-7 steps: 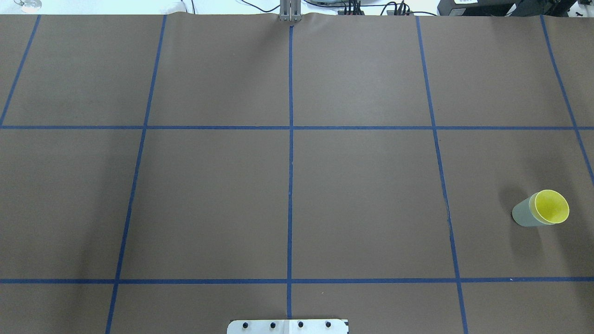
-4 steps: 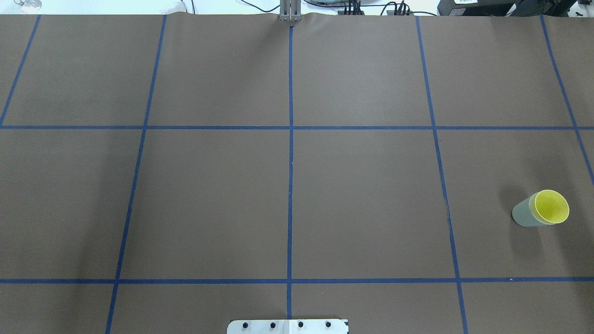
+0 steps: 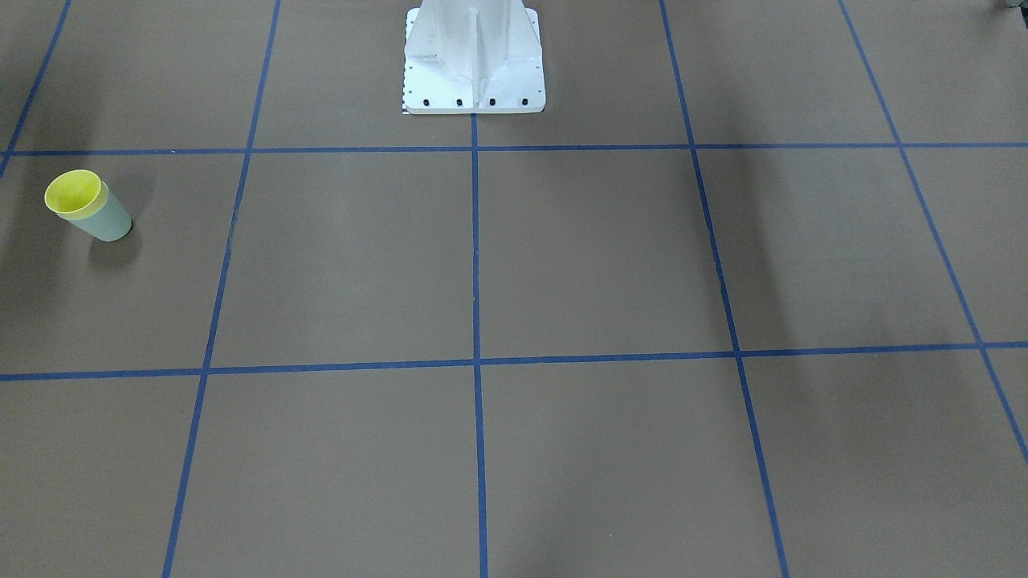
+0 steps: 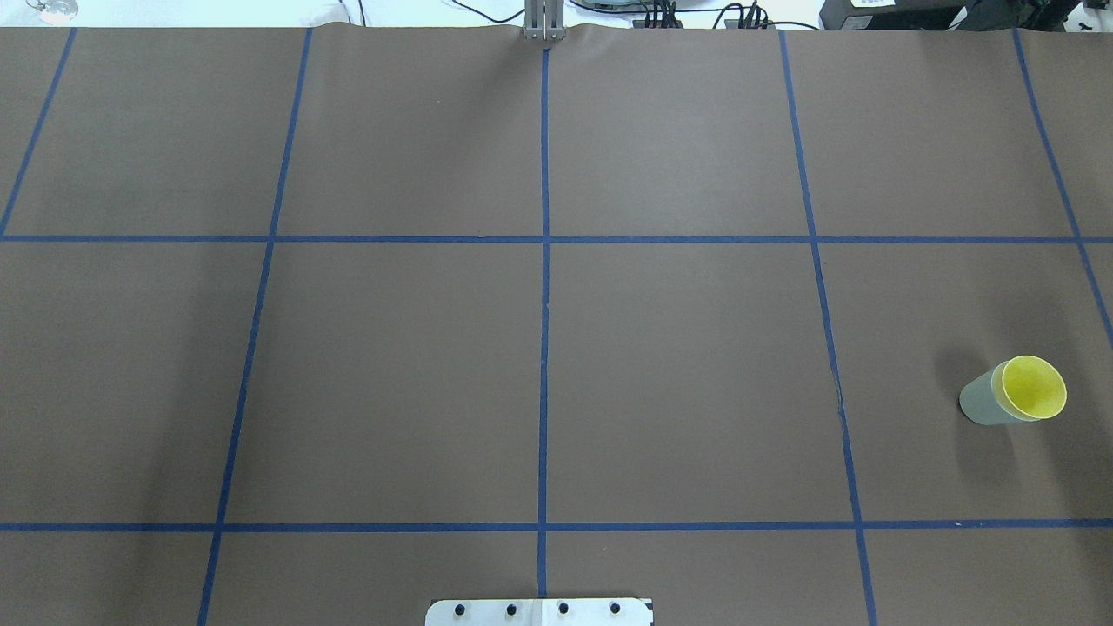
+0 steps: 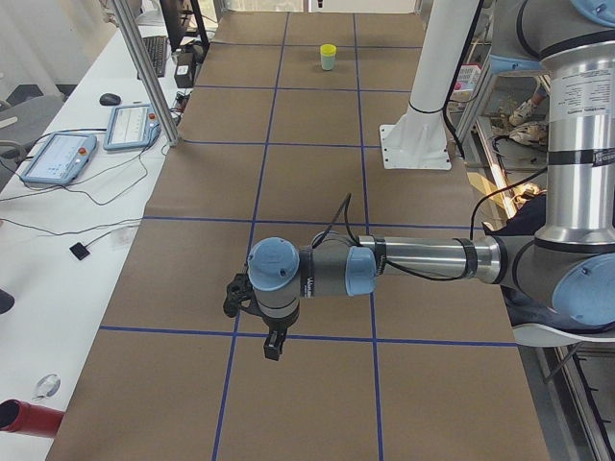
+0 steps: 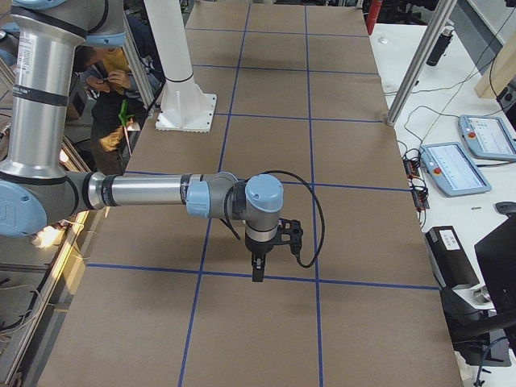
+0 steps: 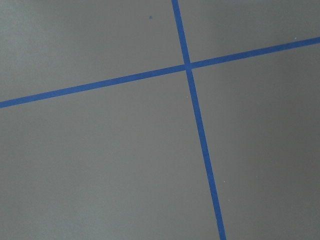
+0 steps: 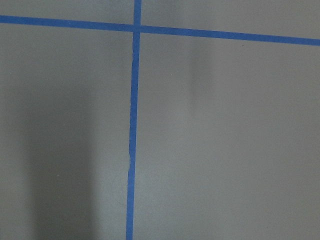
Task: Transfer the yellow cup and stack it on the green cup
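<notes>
The yellow cup [image 4: 1033, 388] sits nested inside the green cup [image 4: 981, 402], upright on the brown table at the right side of the overhead view. The pair also shows at the left of the front-facing view, yellow cup [image 3: 74, 193] in green cup [image 3: 108, 223], and far off in the exterior left view [image 5: 329, 55]. My left gripper [image 5: 273, 346] shows only in the exterior left view, pointing down, far from the cups. My right gripper [image 6: 257, 270] shows only in the exterior right view, also pointing down. I cannot tell whether either is open or shut.
The white robot pedestal [image 3: 474, 64] stands at the table's near-robot edge. Blue tape lines [image 4: 544, 304] divide the brown table into squares. A side bench with teach pendants [image 5: 58, 158] and cables runs along the far edge. A person [image 6: 113, 89] sits behind the robot.
</notes>
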Available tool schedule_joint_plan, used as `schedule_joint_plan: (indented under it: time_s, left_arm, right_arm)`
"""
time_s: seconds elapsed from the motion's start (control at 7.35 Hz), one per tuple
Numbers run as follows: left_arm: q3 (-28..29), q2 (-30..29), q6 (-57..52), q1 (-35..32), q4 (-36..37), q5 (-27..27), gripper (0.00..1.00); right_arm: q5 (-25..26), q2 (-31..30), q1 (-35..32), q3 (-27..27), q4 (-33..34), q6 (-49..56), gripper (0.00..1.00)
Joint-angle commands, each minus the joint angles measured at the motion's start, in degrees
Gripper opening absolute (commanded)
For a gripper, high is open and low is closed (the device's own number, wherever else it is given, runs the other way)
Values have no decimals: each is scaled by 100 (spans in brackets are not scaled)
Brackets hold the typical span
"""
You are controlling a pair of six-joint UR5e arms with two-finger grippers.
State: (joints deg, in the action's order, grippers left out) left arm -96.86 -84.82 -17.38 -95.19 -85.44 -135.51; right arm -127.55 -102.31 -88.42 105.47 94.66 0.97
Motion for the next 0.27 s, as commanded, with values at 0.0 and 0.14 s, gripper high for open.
schedule_joint_plan:
  time_s: [0.0, 0.14]
  left_arm:
    - [9, 0, 7, 0, 1, 7, 100]
    - [17, 0, 16, 0, 1, 24, 100]
  right_arm:
    - [-7, -8, 0, -53, 0, 0, 100]
    - [-7, -9, 0, -62, 0, 0, 100]
